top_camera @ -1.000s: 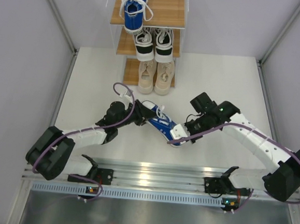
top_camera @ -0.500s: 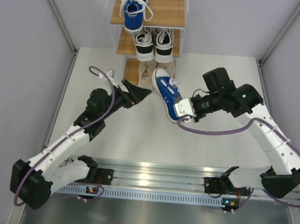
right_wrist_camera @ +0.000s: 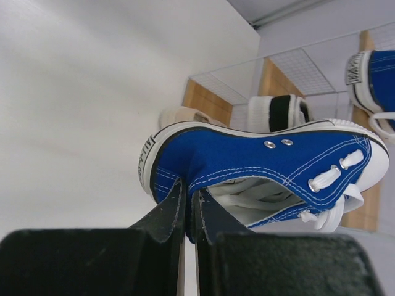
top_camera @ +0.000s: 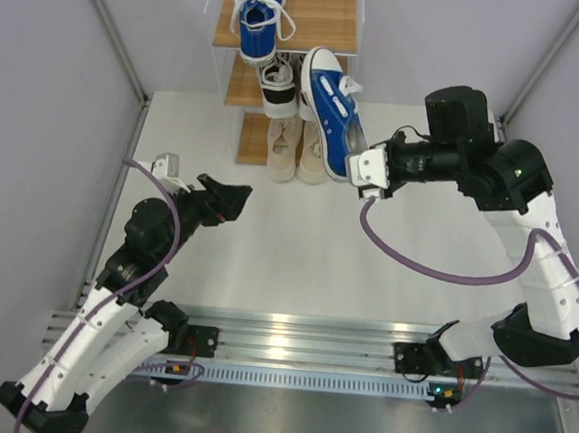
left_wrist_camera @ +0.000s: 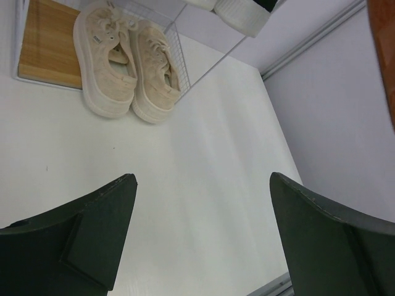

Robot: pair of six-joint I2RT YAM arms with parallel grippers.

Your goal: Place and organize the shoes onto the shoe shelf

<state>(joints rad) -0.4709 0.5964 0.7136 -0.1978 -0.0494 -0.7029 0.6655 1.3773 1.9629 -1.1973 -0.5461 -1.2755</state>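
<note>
**A:** Far left: the left gripper (top_camera: 233, 196) is hovering over the white table (top_camera: 296, 262), lower left of centre. Its fingers are spread wide, gripping nothing. Smooth bare tabletop is lying open around it, out to the grey side wall.

**B:** Top centre?

**A:** The shoe shelf (top_camera: 330, 24) is standing at the back edge, with light-brown wood boards in a thin white wire frame. One blue canvas sneaker (top_camera: 257, 18) is sitting on the left of the top board. The black-and-white pair (top_camera: 277, 85) is sitting on the middle board, and the beige pair (top_camera: 300, 147) is overhanging the front edge of the lowest.

**B:** Right?

**A:** The right gripper (top_camera: 362, 165) is pinching the heel of the second blue sneaker (top_camera: 329, 97). The shoe is hanging in the air, toe towards the shelf. In the top view it is covering the right of the middle board.
</note>
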